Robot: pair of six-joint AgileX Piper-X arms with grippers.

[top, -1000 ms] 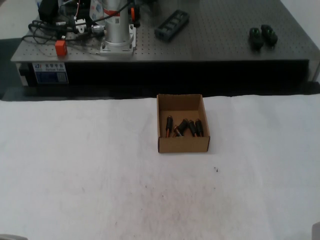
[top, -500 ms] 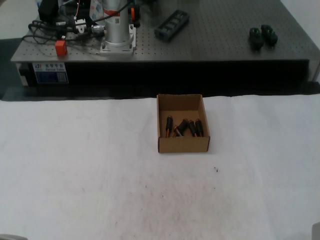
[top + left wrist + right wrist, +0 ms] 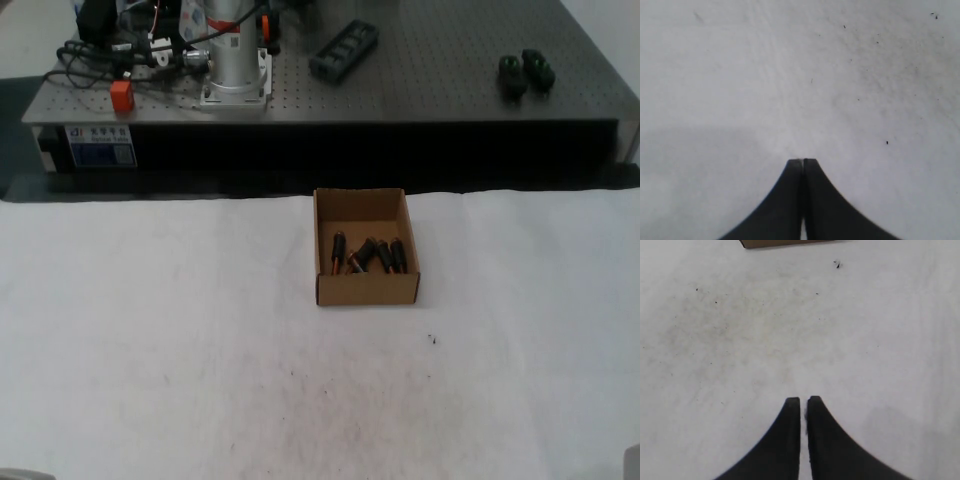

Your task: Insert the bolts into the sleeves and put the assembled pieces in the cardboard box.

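Observation:
An open cardboard box [image 3: 366, 288] stands on the white sheet near the bench's middle, with several dark bolt-and-sleeve pieces [image 3: 370, 254] lying inside it. In the left wrist view my left gripper [image 3: 803, 161] hovers over bare white sheet, its black fingers pressed together with nothing between them. My right gripper [image 3: 803, 400] is shut too, a thin slit between its fingertips, above stained white sheet. A brown edge of the cardboard box [image 3: 785, 243] shows far ahead of the right gripper.
Behind the white sheet [image 3: 150, 350] stands a perforated metal table [image 3: 420, 80] carrying a metal post [image 3: 235, 55], cables, an orange block [image 3: 121, 95], a dark tray [image 3: 343, 48] and two black parts [image 3: 525, 72]. A small dark speck [image 3: 433, 340] lies near the box.

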